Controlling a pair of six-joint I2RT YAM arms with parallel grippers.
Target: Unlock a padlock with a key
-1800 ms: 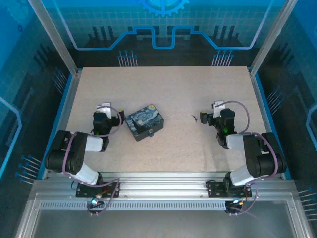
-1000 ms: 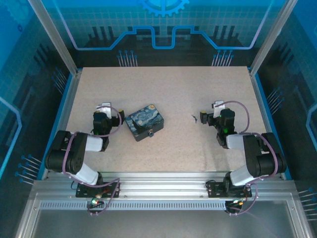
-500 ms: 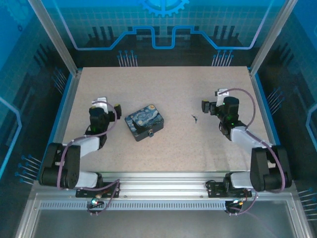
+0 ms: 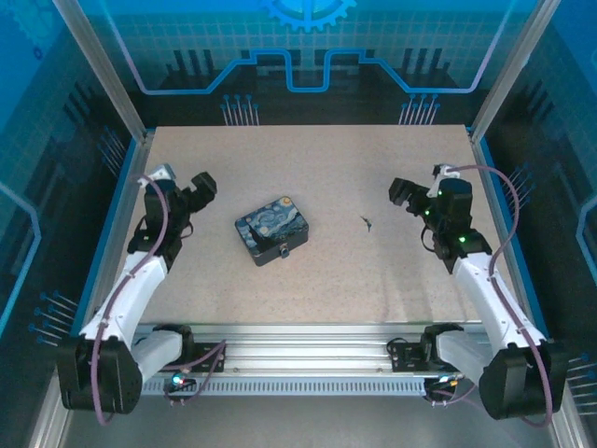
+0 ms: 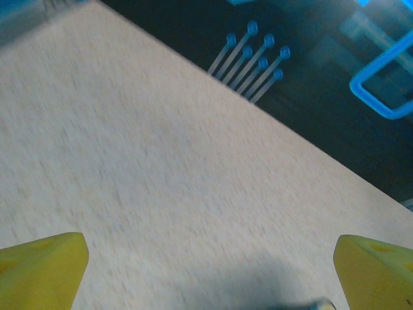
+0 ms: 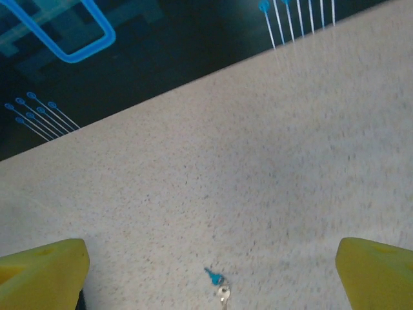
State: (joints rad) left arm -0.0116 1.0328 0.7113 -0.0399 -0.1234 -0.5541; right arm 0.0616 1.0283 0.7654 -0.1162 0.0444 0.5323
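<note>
The key is a tiny dark sliver lying alone on the speckled table, right of centre. In the right wrist view the key shows a blue head and a silver piece, low between my yellow fingertips. The padlock is a small grey piece at the near edge of the dark blue box. My right gripper hangs open to the right of the key, apart from it. My left gripper is open to the left of the box, with bare table between its fingertips.
Metal frame posts and blue side rails border the table on both sides. A dark back panel with blue line marks stands behind the far edge. A blurred bluish edge shows at the bottom of the left wrist view.
Both arms have stretched out and lifted. The left gripper has swung left, away from the box, and the right gripper has moved right and farther back from the key. Box and key have not moved.
</note>
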